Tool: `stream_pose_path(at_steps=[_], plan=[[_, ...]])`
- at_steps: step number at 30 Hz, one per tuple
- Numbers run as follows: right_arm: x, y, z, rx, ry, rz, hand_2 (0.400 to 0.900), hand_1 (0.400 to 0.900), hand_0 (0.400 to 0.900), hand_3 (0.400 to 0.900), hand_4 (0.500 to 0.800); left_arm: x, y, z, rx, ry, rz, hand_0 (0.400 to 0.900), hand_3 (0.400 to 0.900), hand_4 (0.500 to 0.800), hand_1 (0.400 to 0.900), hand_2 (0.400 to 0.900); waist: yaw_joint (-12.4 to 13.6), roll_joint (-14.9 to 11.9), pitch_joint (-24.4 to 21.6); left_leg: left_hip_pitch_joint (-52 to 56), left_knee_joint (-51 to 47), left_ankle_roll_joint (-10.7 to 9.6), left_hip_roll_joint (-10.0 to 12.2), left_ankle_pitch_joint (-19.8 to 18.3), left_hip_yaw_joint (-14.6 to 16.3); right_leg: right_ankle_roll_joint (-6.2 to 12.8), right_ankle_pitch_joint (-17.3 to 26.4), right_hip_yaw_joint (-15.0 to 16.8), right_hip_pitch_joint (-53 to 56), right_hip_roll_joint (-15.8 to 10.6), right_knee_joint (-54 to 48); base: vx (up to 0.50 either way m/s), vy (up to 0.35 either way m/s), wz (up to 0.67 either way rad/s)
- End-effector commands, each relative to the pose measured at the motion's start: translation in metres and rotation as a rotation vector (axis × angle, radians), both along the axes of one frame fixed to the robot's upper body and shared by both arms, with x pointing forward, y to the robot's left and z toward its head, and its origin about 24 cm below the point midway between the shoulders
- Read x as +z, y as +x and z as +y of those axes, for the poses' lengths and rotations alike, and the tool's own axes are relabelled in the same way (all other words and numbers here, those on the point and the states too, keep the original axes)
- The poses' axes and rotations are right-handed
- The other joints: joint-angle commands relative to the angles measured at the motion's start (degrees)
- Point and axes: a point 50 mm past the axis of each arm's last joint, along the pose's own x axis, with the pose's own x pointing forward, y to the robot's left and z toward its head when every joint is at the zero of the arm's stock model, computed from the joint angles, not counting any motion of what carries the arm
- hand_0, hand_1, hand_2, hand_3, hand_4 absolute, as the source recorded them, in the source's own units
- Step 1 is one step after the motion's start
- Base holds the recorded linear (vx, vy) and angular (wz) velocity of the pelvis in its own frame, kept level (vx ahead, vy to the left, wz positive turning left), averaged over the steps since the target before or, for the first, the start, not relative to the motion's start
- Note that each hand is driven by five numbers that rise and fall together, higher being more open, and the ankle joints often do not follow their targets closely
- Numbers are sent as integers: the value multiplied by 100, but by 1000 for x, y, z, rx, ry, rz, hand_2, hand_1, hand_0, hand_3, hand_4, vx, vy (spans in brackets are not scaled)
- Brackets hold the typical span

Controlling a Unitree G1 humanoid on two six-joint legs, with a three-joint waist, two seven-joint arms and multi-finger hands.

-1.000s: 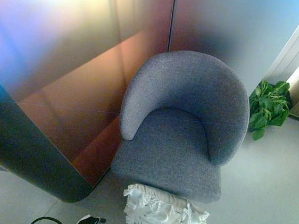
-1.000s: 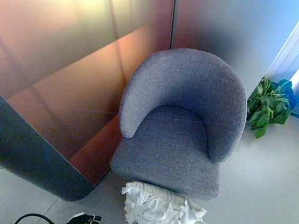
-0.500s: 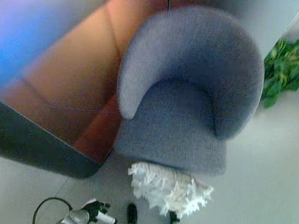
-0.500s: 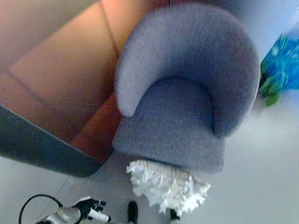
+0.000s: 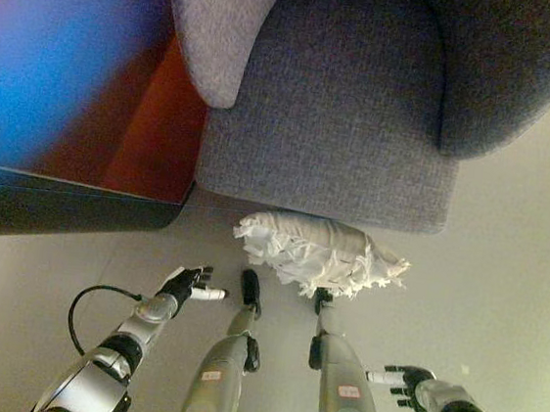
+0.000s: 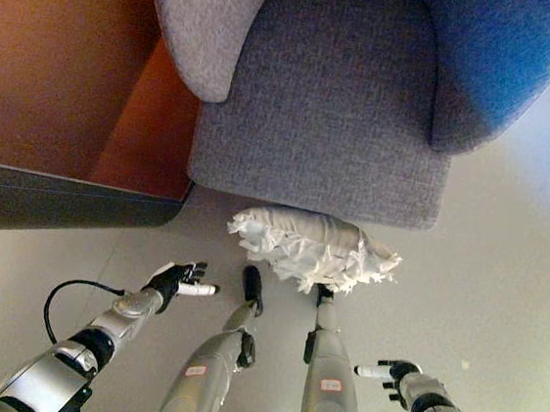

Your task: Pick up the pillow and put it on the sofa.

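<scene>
A white ruffled pillow (image 5: 319, 253) lies on the pale floor, right against the front edge of the grey armchair (image 5: 333, 124), which fills the top of both eye views. My left hand (image 5: 186, 283) hovers low at the left of the pillow, fingers spread and empty. My right hand (image 5: 402, 382) shows at the lower right, below the pillow, with its fingers loosely extended and nothing in it. Neither hand touches the pillow.
A dark curved wall base (image 5: 58, 208) and a reddish panel (image 6: 64, 56) stand to the left of the armchair. Pale floor (image 5: 502, 289) stretches to the right of the chair and pillow.
The camera has tilted downward: the chair and pillow slid up in the picture and the plant left the view. Both arms and hands now show below the pillow.
</scene>
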Motion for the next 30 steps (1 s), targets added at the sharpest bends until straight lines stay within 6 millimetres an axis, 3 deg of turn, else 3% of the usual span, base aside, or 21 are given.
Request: stream_pose_path(at_steps=[1, 13, 30], plan=[[9, -6, -25, -43, -63, 59, 900, 900, 900, 900, 800, 19, 12, 19, 108, -14, -96, 900, 900, 800, 900, 900, -90, -107, 99, -1010, 938, -273, -323, -299, -174, 296, -439, 241, -966, 102, 999, -85, 9, 10], [31, 30, -19, -55, -35, -36, 900, 900, 900, 900, 800, 71, 55, -1, 141, -113, -327, 900, 900, 800, 900, 900, -255, -50, 99, -2249, 1796, -232, -218, -437, -195, 146, -672, 460, -2270, 363, 1861, -49, 0, 0], [48, 59, -3, -39, 50, -64, 900, 900, 900, 900, 800, 134, 90, -16, 139, -198, -524, 900, 900, 800, 900, 900, -439, -80, 99, -2706, 2036, -264, -135, -558, -77, 109, -711, 623, -2693, 473, 1943, 5, 1, -9]])
